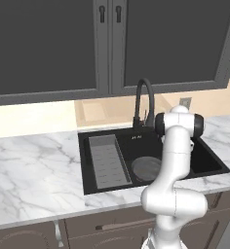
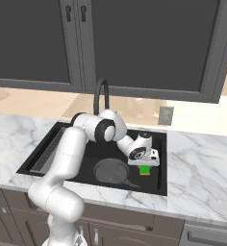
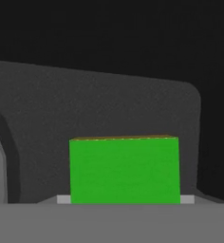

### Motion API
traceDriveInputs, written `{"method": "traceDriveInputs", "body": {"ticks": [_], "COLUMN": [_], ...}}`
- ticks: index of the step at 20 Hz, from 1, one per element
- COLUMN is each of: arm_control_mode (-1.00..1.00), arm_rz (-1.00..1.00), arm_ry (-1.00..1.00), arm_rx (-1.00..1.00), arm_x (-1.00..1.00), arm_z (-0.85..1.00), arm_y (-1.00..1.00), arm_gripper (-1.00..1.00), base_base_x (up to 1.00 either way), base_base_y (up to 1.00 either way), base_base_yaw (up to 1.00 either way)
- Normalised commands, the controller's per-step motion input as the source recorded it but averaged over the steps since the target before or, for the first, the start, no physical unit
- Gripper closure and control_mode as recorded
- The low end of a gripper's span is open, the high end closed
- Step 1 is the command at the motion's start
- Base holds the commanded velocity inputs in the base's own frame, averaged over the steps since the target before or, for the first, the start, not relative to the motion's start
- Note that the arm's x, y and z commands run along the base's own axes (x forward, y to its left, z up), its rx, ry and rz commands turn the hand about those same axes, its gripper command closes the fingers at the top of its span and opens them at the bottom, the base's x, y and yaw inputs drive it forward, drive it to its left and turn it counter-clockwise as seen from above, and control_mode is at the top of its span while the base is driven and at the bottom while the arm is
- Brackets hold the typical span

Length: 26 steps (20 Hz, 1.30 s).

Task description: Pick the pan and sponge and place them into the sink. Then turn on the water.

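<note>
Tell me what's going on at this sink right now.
A white robot arm is reaching down into the black sink. Its tool hangs low over the basin with the green sponge right under it, apparently held, though the fingertips are hidden. The pan already lies on the sink floor, left of the sponge in the right base view. No water runs from the faucet.

Nothing for you to read here: no text, label, brand or number stands out anywhere. A few pale marks sit on the sink (image 1: 136,137) ledge just below the faucet (image 1: 144,104), but they're too small and blurred to make out.
</note>
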Motion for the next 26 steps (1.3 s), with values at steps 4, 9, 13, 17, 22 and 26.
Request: {"method": "traceDriveInputs", "body": {"ticks": [4, 9, 13, 17, 22, 26], "arm_control_mode": [-1.0, -1.0, -1.0, -1.0, -1.0, -1.0], "arm_rz": [0.01, 0.01, 0.01, 0.0, 0.0, 0.0], "arm_ry": [0.0, 0.0, 0.0, 0.0, 0.0, 0.0], "arm_rx": [0.0, 0.0, 0.0, 0.0, 0.0, 0.0], "arm_x": [-0.2, -0.11, 0.0, 0.0, 0.0, 0.0], "arm_z": [-0.26, -0.2, -0.11, 0.0, 0.0, 0.01], "arm_y": [0.0, 0.01, 0.02, 0.03, 0.0, 0.0], "arm_gripper": [1.0, 1.0, 1.0, -1.0, -1.0, -1.0], "base_base_x": [0.0, 0.0, 0.0, 0.0, 0.0, 0.0], "base_base_y": [0.0, 0.0, 0.0, 0.0, 0.0, 0.0], "base_base_yaw": [0.0, 0.0, 0.0, 0.0, 0.0, 0.0]}}
